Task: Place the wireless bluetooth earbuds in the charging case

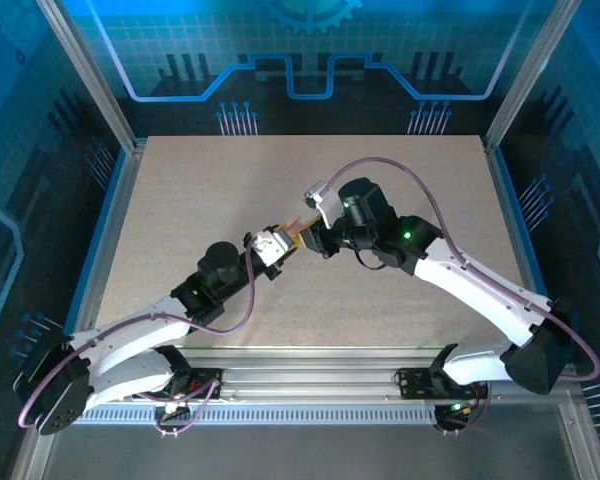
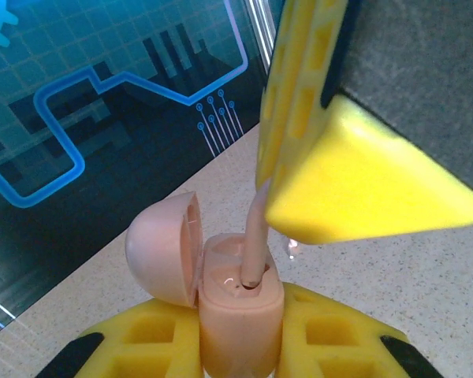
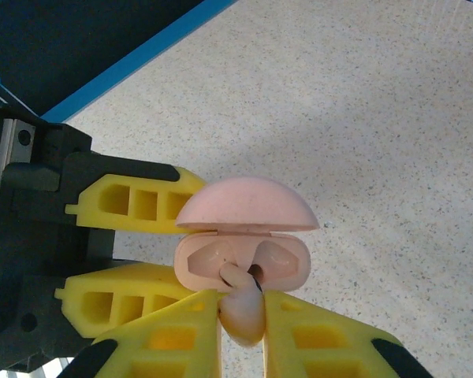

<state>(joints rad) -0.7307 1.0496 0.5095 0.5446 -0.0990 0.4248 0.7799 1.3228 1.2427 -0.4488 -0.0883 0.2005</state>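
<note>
My left gripper (image 2: 240,346) is shut on the pale pink charging case (image 2: 238,315), gripping its lower body. The case stands upright with its domed lid (image 2: 162,248) swung open to the left. One pale pink earbud (image 3: 244,319) sits pinched in my right gripper (image 3: 243,303). Its stem (image 2: 255,240) points down into a slot of the case (image 3: 244,260), tip just at the opening. The case's other slot looks vacant. In the top view the two grippers, left (image 1: 277,246) and right (image 1: 310,238), meet above the table's middle.
The speckled beige table (image 1: 180,200) lies below both arms, bounded by metal frame posts and blue walls. In the right wrist view, the left gripper's yellow fingers (image 3: 134,205) flank the case from the left.
</note>
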